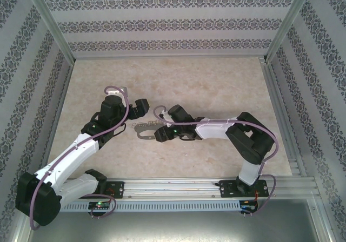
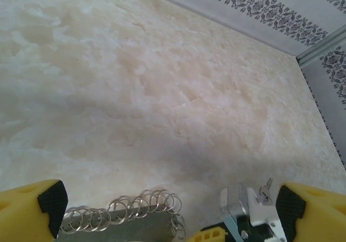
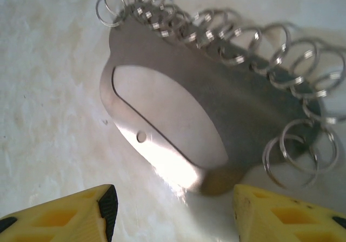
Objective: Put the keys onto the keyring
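Keyring [image 3: 243, 112] lies flat on the desk [image 2: 162, 91], its row of small split rings [image 3: 227, 31] strung along the long side away from my right tool [image 3: 173, 197]. That tool stands about half open at the keyring's near end, a finger on each side of the rounded tip. I see bare desk between one finger and the metal, so I judge it is straddling the keyring, not clamped on it.

My left tool [image 2: 170, 205] hovers by the keyring's ringed side, spread as wide as it goes and holding nothing. The key I cannot pick out for certain. A small silver and pale piece [image 2: 253, 209] just beside the keyring, close to one finger of the left tool, is part of my right tool.

I read this as the bracing step, with nothing threaded yet. Next I need the right tool to close on the keyring's tip and pin it firmly. Then the left tool has to narrow a good deal and come down squarely over something so small.
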### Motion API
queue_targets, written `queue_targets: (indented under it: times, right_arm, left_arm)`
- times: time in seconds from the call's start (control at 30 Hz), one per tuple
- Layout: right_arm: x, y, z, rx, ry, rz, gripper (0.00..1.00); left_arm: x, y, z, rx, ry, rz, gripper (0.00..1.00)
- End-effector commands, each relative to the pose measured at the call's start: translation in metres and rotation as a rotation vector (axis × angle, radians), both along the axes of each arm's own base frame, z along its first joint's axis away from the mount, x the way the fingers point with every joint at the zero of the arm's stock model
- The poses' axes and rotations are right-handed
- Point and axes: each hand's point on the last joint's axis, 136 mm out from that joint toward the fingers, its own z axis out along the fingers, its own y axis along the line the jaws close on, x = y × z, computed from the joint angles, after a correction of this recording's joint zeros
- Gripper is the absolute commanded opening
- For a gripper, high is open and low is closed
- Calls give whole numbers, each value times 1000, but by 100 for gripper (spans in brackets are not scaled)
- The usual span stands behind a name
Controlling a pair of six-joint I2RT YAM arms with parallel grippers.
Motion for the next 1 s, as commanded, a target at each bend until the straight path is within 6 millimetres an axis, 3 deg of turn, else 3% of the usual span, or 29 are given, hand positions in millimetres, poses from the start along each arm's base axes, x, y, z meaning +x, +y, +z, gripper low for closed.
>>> queue_targets:
  times: [0.0, 0.2, 0.4, 0.6, 0.97]
  right_arm:
    - [15, -2, -4, -19, -1, -17, 59]
    - [39, -12, -3, -8, 5, -70, 58]
    - [50, -14, 2, 7, 2, -86, 59]
    - [37, -20, 14, 27, -6, -81, 59]
    - [4, -15, 0, 14, 31, -35, 59]
  left_arm:
    - [3, 3, 13, -7, -31, 2, 100]
    - [2, 4, 11, -12, -30, 6, 100]
    - [2, 4, 9, -18, -28, 3, 100]
    - [2, 3, 11, -23, -30, 1, 100]
    - [4, 2, 12, -26, -31, -1, 100]
